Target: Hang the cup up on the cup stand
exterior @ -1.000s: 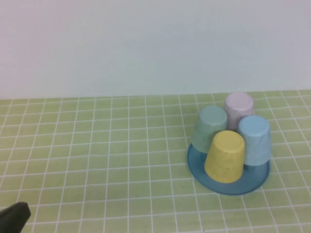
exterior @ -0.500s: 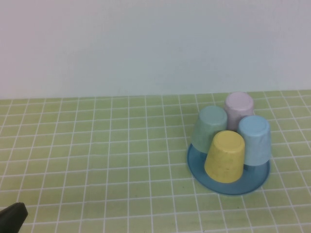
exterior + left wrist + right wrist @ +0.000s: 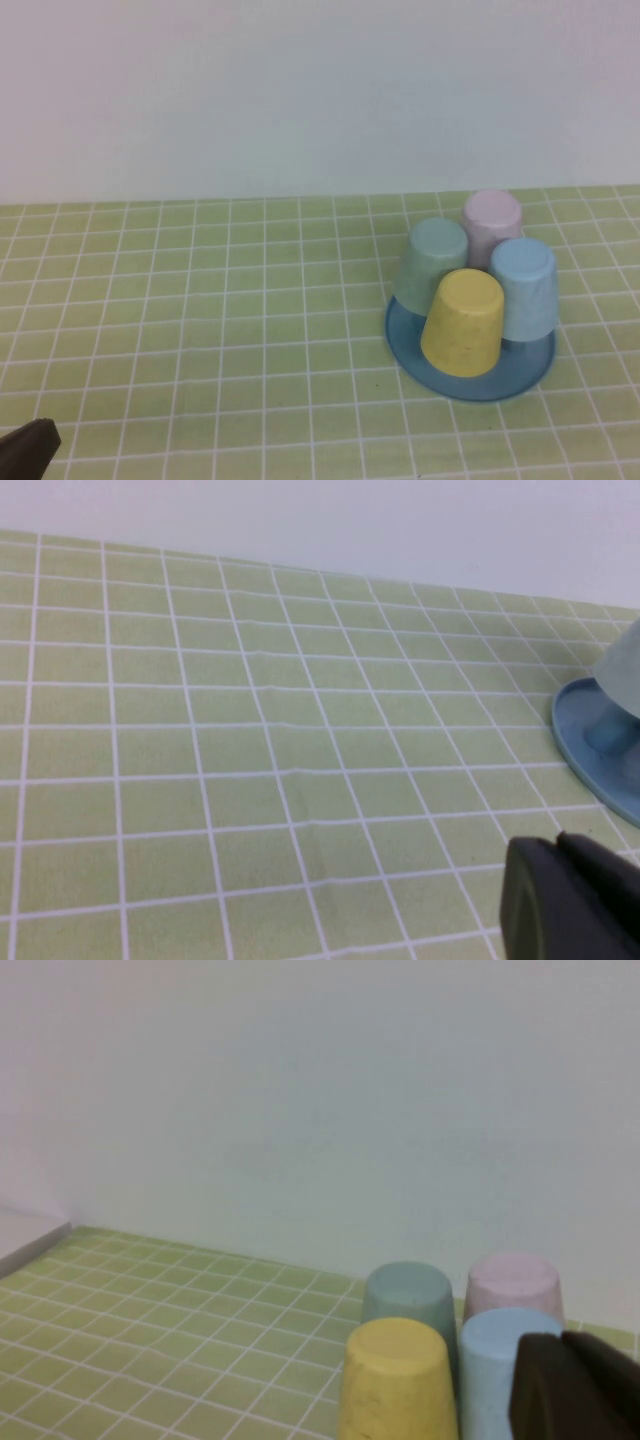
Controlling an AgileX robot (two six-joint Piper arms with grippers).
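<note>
The light sky-blue cup (image 3: 525, 285) sits upside down on the cup stand (image 3: 470, 385), a round blue dish at the right of the table. The stand's pegs are hidden under the cups. In the right wrist view the cup (image 3: 490, 1370) is just beyond my right gripper (image 3: 561, 1340), which is shut with its dark fingers together and nothing between them. This gripper is out of the high view. My left gripper (image 3: 35, 440) stays raised at the near left corner, far from the stand. In its wrist view the left gripper (image 3: 558, 842) is shut and empty, with the stand's rim (image 3: 590, 750) ahead.
Three more upturned cups share the stand: yellow (image 3: 463, 322) at the front, teal-green (image 3: 432, 262) at the left, pink (image 3: 492, 222) at the back. A green tiled cloth (image 3: 220, 320) covers the table, and a pale wall rises behind it.
The left gripper's dark tip has sunk slightly lower at the bottom left corner. The cups and the stand have not moved.
</note>
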